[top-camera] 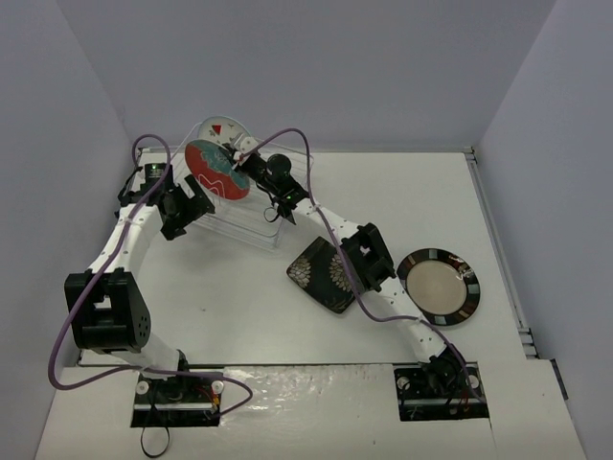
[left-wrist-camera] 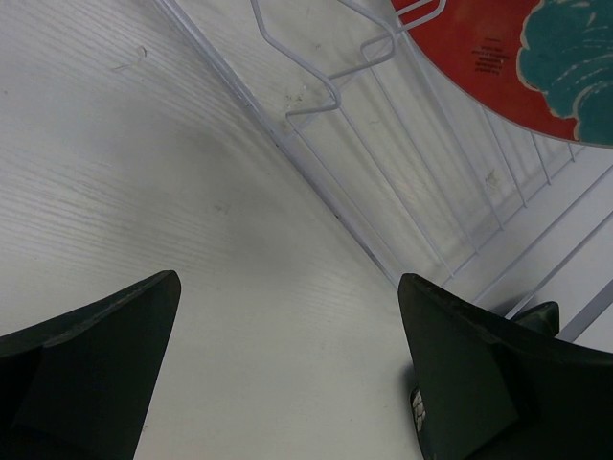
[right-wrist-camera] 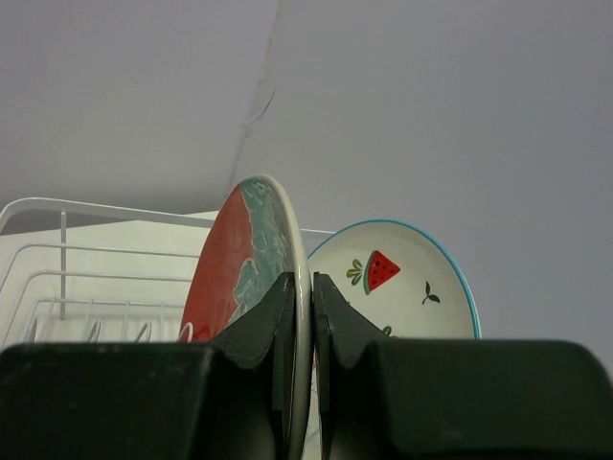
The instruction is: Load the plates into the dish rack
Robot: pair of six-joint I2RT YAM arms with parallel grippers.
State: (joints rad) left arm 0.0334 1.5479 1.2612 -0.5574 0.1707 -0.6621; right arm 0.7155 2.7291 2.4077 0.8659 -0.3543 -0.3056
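"Red plate pinched by its rim alone: what can go wrong for you there?"

"The hold is thin. Your right gripper has its fingers clenched on the edge only. The plate stands upright and edge-on between them, over the rack. If you let go before the lower rim sits between prongs, I'd expect it to tip. It could knock the white plate standing just behind it, or slide flat onto the ribbed base. I cannot tell from these views whether the lower rim is seated."

"And if I push down to be sure?"

"Then the rim could twist in the pads, or you could shove the rack, probably light plastic, along the table. Go down gently and straight."

"My other arm?"

"Your left gripper is spread wide and holds nothing. It hangs low over the table just beside the rack's left side, touching neither as far as I can see. A sideways swing from there could bump the rack."

"What's further out?"

"Two plates lie flat on the table. The black plate is partly under your right arm, near the rack's corner. The beige plate is well apart to the right. If you pull the right arm back low, I'd worry about it catching the black one."
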